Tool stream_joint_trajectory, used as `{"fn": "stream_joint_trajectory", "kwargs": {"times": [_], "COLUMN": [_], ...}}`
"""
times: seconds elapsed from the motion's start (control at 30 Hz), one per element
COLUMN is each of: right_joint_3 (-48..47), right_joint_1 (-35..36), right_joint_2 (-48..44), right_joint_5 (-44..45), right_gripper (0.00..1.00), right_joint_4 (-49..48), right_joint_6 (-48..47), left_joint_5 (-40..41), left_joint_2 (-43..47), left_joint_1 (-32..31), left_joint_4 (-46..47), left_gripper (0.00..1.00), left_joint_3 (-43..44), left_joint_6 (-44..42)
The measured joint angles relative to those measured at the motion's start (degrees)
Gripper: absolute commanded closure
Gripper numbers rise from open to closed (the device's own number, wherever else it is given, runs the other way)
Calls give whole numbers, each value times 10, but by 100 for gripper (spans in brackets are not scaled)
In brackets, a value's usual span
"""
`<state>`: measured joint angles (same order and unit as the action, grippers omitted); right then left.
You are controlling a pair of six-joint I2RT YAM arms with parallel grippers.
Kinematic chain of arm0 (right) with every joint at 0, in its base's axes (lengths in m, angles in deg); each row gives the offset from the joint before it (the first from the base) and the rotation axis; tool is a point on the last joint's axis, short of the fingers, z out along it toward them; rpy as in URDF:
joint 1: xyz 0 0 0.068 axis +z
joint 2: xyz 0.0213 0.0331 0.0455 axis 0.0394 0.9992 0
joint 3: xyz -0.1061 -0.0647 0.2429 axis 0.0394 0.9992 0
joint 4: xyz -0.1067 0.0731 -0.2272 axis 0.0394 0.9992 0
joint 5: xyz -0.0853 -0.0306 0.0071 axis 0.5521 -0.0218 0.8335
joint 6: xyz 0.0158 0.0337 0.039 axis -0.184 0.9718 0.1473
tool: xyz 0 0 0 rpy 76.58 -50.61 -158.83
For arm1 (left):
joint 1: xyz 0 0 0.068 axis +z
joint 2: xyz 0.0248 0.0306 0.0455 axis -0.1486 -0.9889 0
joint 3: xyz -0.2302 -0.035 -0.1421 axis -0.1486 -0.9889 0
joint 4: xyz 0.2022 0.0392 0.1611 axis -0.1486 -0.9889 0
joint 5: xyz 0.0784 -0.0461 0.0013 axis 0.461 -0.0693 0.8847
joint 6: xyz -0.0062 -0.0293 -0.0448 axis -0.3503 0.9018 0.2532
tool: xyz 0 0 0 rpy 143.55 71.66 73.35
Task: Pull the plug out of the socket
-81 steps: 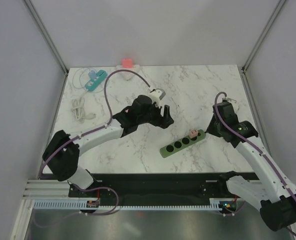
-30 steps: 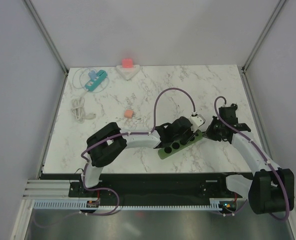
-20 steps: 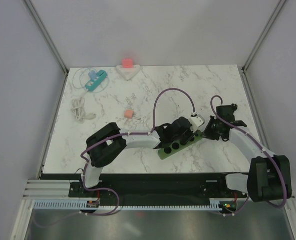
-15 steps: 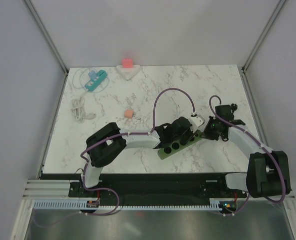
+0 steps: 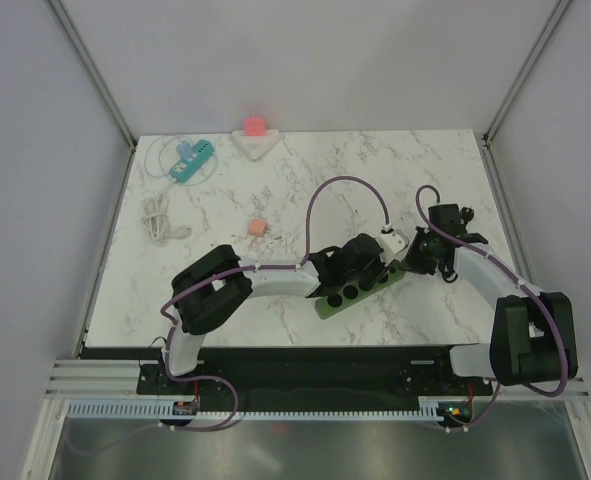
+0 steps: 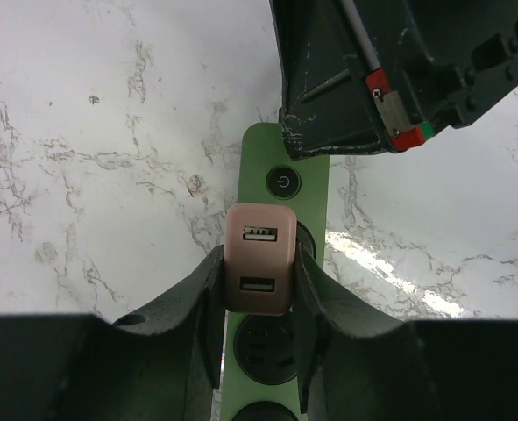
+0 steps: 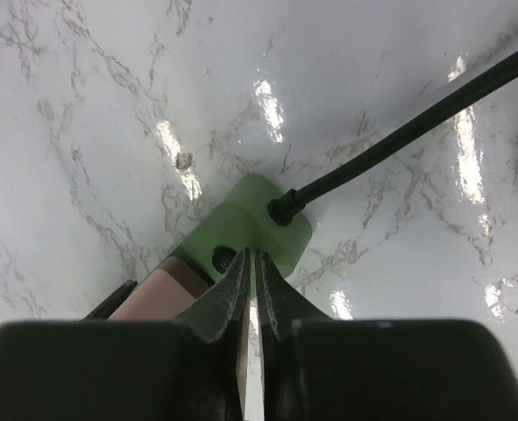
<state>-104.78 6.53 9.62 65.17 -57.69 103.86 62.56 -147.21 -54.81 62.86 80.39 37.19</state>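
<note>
A green socket strip point(image 5: 337, 297) lies diagonally on the marble table. A pink plug point(image 6: 259, 270) with two USB ports sits in one of its outlets. My left gripper point(image 6: 259, 259) is shut on the plug, one finger on each side. In the top view the left gripper point(image 5: 375, 265) covers the plug. My right gripper point(image 7: 251, 256) is shut with nothing between its fingers. Its tips rest over the cable end of the strip point(image 7: 267, 230), beside the round power button. Seen from above, the right gripper point(image 5: 413, 262) meets the strip's right end.
A black cable point(image 7: 399, 136) leaves the strip's end toward the right. A pink cube point(image 5: 258, 228), a white coiled cable point(image 5: 158, 220), a teal power strip point(image 5: 190, 160) and a pink block on a white holder point(image 5: 254, 127) lie toward the back left.
Over the last second my right gripper has moved left and in onto the strip's right end. The left gripper stays clamped on the plug.
</note>
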Motion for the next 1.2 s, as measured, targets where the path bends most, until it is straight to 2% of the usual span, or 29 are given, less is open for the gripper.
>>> {"fn": "stream_joint_trajectory", "kwargs": {"times": [0.5,0.63,0.8,0.93,1.07,1.2], "right_joint_3": [51,69,75,75,75,73], "right_joint_1": [0,0,0,0,3,9], "right_joint_2": [-13,-27,-35,-34,-31,-19], "right_joint_5": [-9,-11,-13,-16,-14,-12], "right_gripper": [87,87,88,88,88,88], "right_joint_4": [-75,-94,-94,-96,-98,-111], "right_joint_6": [7,14,19,22,23,26], "left_joint_5": [7,54,130,150,115,27], "left_joint_2": [0,0,0,0,3,8], "left_joint_1": [-2,-26,-64,-71,-50,-11], "left_joint_4": [-17,-11,54,59,44,28], "left_gripper": [98,98,98,98,98,98], "left_joint_3": [8,6,-24,-26,-24,-22], "left_joint_6": [12,-9,-71,-87,-53,0]}}
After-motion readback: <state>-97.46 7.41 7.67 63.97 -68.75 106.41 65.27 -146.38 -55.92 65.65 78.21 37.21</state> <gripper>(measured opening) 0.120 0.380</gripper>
